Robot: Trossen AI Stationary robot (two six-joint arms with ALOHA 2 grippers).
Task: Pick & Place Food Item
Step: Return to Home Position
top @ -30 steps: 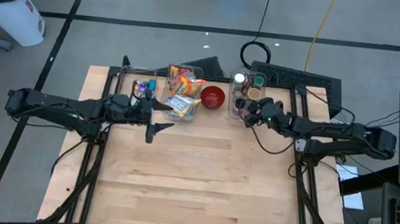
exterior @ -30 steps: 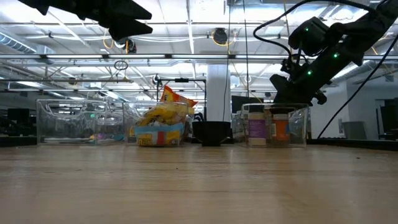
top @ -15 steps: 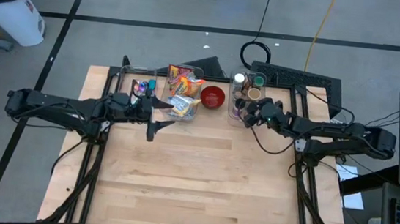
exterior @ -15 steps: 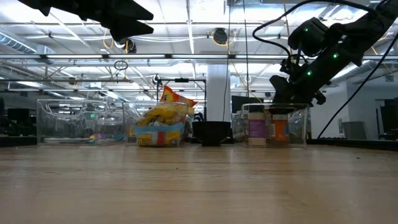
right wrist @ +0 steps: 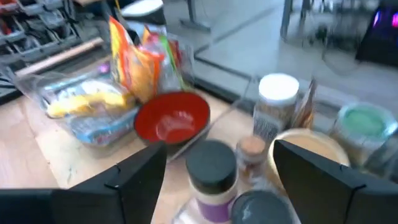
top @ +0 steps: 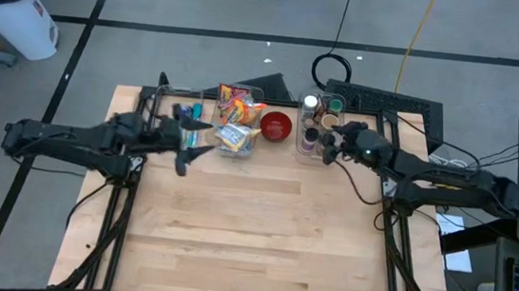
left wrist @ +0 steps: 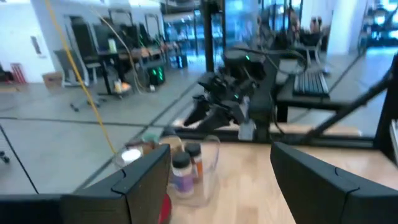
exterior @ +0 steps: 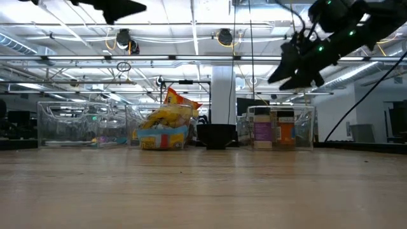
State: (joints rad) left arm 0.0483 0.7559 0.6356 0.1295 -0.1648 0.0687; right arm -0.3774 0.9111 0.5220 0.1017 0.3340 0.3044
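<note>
Looks all but done: orange-and-yellow food packs fill the clear plastic middle bin just beyond the open, empty left hand, seasoning bottles stand in the clear right-side bin beneath the open, empty right hand, so only homing remains.

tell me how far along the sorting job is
Looks nearly done: packs fill the middle bin, and bottles stand in the right bin. Nothing in hand: left gripper and right gripper are open and empty. Left: likely parking the arms.
</note>
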